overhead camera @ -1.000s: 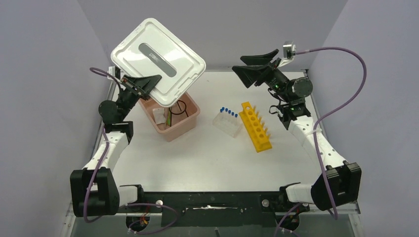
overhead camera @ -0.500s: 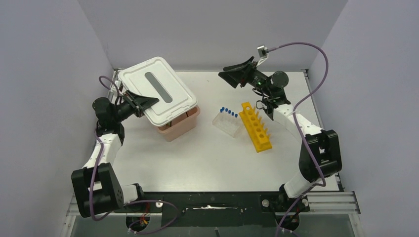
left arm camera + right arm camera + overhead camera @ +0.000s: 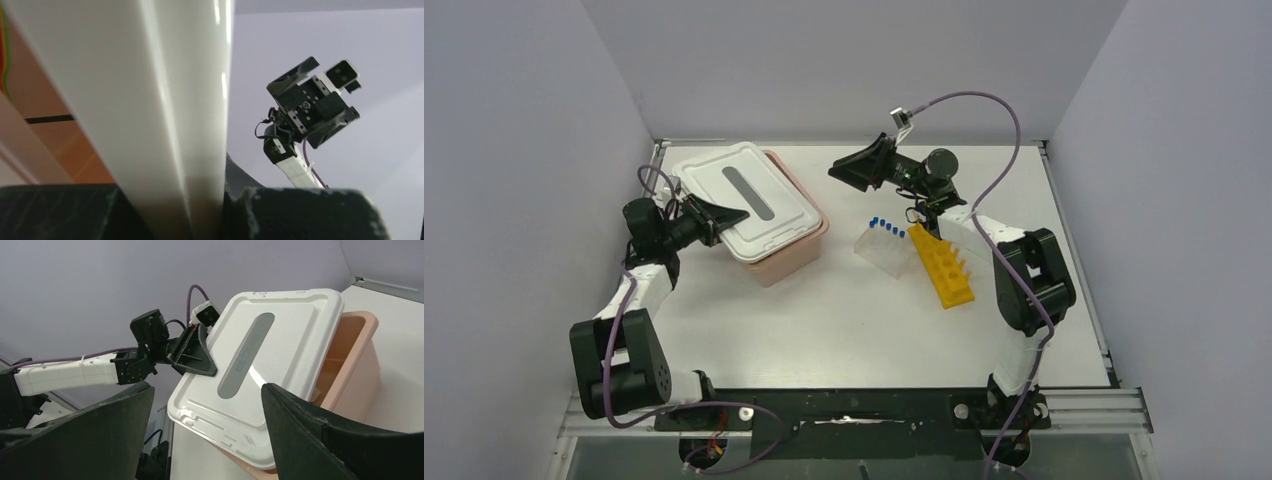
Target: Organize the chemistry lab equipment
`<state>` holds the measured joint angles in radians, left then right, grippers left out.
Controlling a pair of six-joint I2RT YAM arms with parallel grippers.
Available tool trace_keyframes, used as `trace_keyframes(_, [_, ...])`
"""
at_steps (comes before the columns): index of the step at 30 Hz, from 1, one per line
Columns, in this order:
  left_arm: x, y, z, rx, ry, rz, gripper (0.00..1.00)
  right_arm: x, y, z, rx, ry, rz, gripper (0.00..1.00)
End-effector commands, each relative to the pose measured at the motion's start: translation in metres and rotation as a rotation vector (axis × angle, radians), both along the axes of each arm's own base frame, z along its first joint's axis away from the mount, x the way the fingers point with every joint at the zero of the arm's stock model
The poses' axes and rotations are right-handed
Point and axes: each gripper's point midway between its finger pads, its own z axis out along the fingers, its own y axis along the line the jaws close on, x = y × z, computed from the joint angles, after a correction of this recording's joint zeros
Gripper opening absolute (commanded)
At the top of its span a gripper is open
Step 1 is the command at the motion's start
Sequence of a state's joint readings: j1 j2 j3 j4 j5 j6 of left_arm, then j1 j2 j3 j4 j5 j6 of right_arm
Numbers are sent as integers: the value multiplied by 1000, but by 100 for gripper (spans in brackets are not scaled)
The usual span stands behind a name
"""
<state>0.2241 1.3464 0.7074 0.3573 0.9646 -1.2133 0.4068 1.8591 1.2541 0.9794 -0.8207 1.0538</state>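
Tub [image 3: 790, 254] interior (mostly) under white lid [image 3: 749, 192]

— Where's the yellow holed rack [image 3: 944, 262]?
— Right of centre in the overhead view. It lies flat, a long bar with a row of round holes on top, slanting from far-left to near-right.
— And the clear tube rack [image 3: 886, 254]?
— Just beside its far left end; touching or not, I can't tell. Blue-capped clear tubes [image 3: 886, 226] stand in it, caps up.
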Motion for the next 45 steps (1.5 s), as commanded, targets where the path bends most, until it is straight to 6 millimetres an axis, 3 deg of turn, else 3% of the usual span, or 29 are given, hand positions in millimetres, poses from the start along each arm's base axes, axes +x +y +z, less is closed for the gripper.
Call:
trace_keyframes(1, [13, 7, -1, 67, -48, 25, 12, -12, 5, 35, 26, -134, 22, 81])
trace_keyframes(11, [16, 8, -14, 92, -18, 9, 24, -27, 30, 1, -29, -50, 96, 81])
trace_keyframes(13, [13, 10, -12, 101, -20, 16, 16, -30, 36, -9, -64, -36, 102, 81])
trace_keyframes(16, [11, 15, 11, 41, -84, 54, 4, -30, 44, -20, -118, -29, 100, 81])
trace_keyframes(19, [10, 18, 27, 18, -133, 74, 0, -32, 46, -23, -133, -15, 109, 81])
trace_keyframes(28, [-9, 8, 91, -66, -354, 1, 0, -33, 42, -16, -150, 2, 82, 81])
trace_keyframes(33, [-24, 2, 114, -110, -445, -43, 0, -35, 44, -4, -116, 24, 99, 66])
trace_keyframes(41, [-38, -5, 120, -133, -459, -103, 0, -36, 44, 21, -34, 2, 140, 66])
trace_keyframes(45, [-46, -8, 114, -171, -434, -140, 0, -42, 41, 35, 42, -8, 184, 55])
